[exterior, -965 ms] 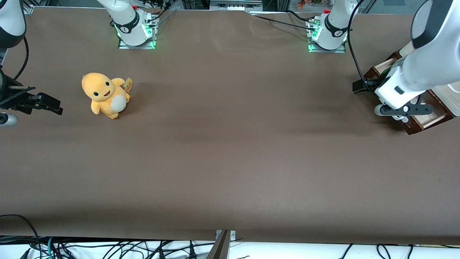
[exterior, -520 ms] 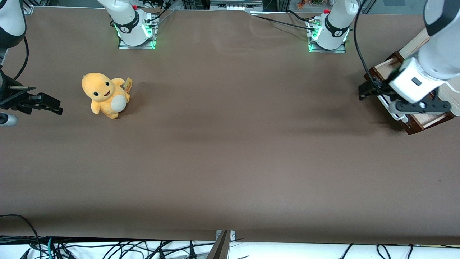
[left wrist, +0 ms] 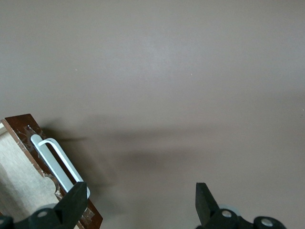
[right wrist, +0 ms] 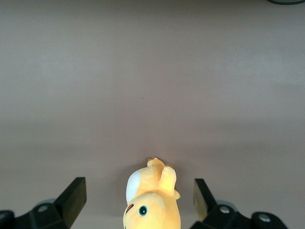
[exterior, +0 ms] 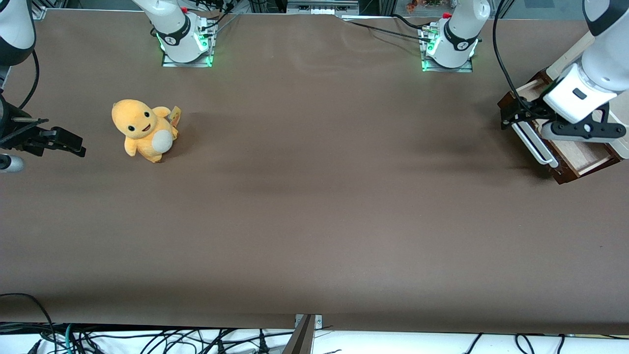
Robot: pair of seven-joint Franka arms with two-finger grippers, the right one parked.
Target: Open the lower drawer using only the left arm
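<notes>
Hovering above the pulled-out lower drawer (exterior: 580,157), the gripper (left wrist: 138,202) has its fingers spread, holding nothing; white handle (left wrist: 57,160) sits just beside one fingertip, probably since it's already open.

You see an orange plush toy (exterior: 143,129) in the upper half of the frame, toward the parked arm's end of the brown table (exterior: 314,221). It lies flat, with a white belly. Along the bottom edge of the frame you find black cables (exterior: 147,339).
</notes>
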